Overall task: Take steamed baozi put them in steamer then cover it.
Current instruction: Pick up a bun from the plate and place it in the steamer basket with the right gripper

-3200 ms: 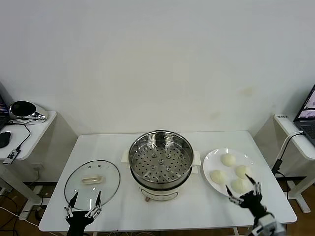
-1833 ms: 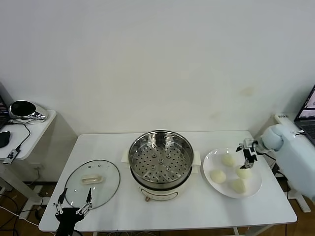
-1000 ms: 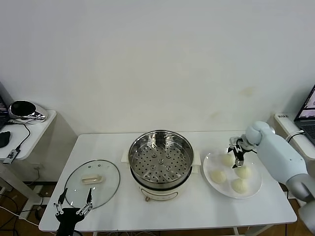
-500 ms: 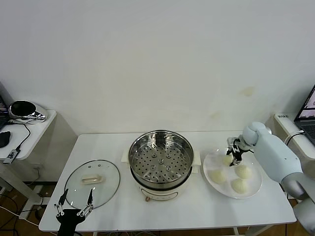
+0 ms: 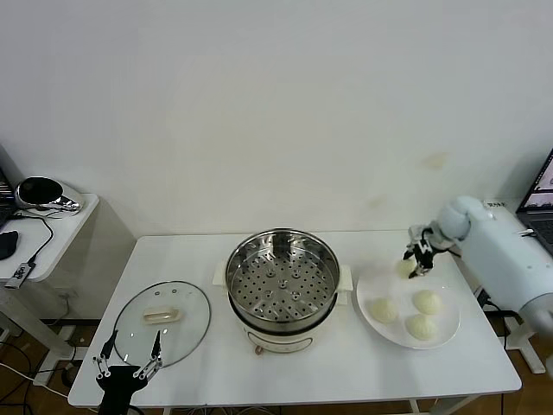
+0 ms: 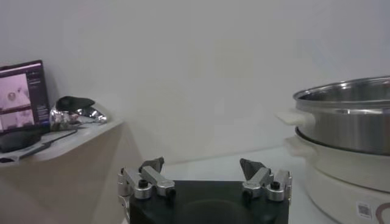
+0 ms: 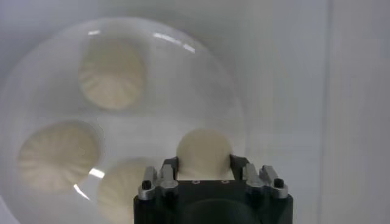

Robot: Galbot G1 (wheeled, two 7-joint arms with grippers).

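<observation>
While the left gripper (image 5: 130,363) waits low at the near-left table edge w/ jaws spread wide and nothing between them, the glass lid (image 5: 162,322) lies flat on the table (image 5: 363,363) just beyond it, handle up. Next along, the steamer (image 5: 282,278) stands mid-table, open, its perforated tray bare, no buns in it yet. To its right the white plate (image 5: 449,324) carries three buns (image 5: 383,309), and a fourth bun (image 5: 405,268) is pinched in the right gripper (image 5: 418,259), raised just off the plate's far-left side; the wrist view shows that bun (image 7: 204,152) wedged between the fingers (image 7: 169,165), jaws closed snug on its sides, plate below. Risks, as I judge them: soft dough held only by its flanks could squash or slip out on the carry across to the pot, esp. if the arm swings fast; a bun held too low could clip the steel rim and get knocked loose; dropping it from too high may make it roll against the wall. Later, the lid needs a clean grab by its bar handle, or the glass could slide or tip on the rim
</observation>
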